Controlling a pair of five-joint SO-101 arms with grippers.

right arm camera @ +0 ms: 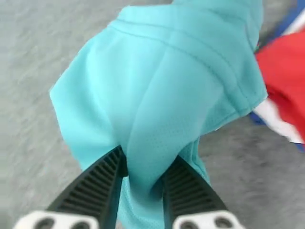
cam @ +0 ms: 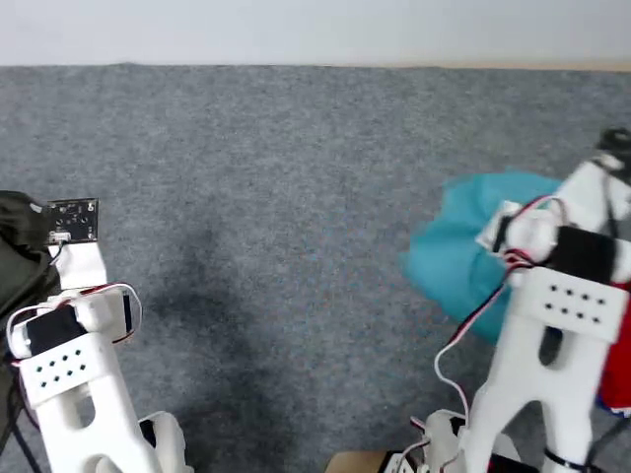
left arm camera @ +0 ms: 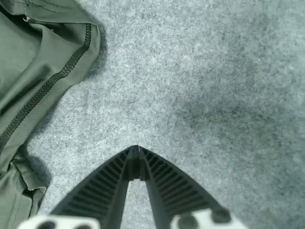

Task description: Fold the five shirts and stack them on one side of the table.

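A teal shirt [cam: 463,246] hangs bunched at the right side of the grey table, and my right gripper [right arm camera: 143,171] is shut on a fold of the teal shirt [right arm camera: 157,100]. A red shirt [right arm camera: 281,81] with white and blue trim lies just beyond it, and the red shirt [cam: 617,355] reaches the table's right edge. A dark olive shirt [cam: 22,251] lies at the left edge. My left gripper [left arm camera: 138,160] is shut with nothing in it, over bare felt beside the olive shirt [left arm camera: 38,62].
The grey felt table [cam: 286,197] is bare between the two arms. A pale wall strip [cam: 315,30] borders the far edge. A brown cardboard corner [cam: 360,461] shows at the near edge between the arm bases.
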